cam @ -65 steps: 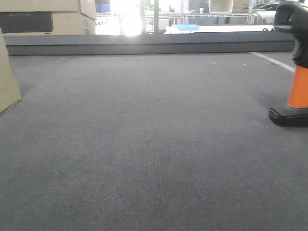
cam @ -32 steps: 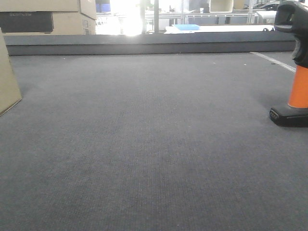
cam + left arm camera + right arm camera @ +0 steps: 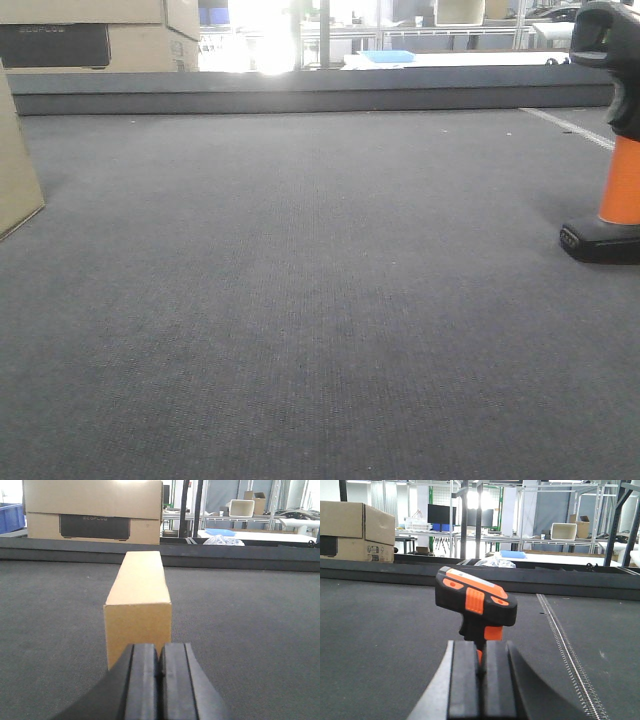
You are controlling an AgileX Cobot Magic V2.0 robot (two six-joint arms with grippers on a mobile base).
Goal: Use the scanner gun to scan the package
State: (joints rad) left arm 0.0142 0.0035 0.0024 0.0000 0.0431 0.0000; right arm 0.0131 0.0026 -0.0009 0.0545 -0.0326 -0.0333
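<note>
The package [image 3: 138,607], a slim tan cardboard box, stands on the dark mat straight ahead of my left gripper [image 3: 160,652]. That gripper's pads are pressed together with nothing between them, a short way in front of the box's narrow end. In the front view only the package's edge [image 3: 15,160] shows, at far left. The scanner gun [image 3: 475,602], black-headed with orange parts, stands upright just beyond my right gripper [image 3: 481,650], which is shut and empty. The front view has the scanner gun [image 3: 620,150] at far right on its flat black base. Neither gripper appears in that view.
Larger stacked cardboard boxes [image 3: 95,510] with a dark panel stand behind the mat at the back left. A raised dark rim [image 3: 320,95] bounds the far edge. A pale stitched strip [image 3: 565,650] runs along the mat right of the scanner gun.
</note>
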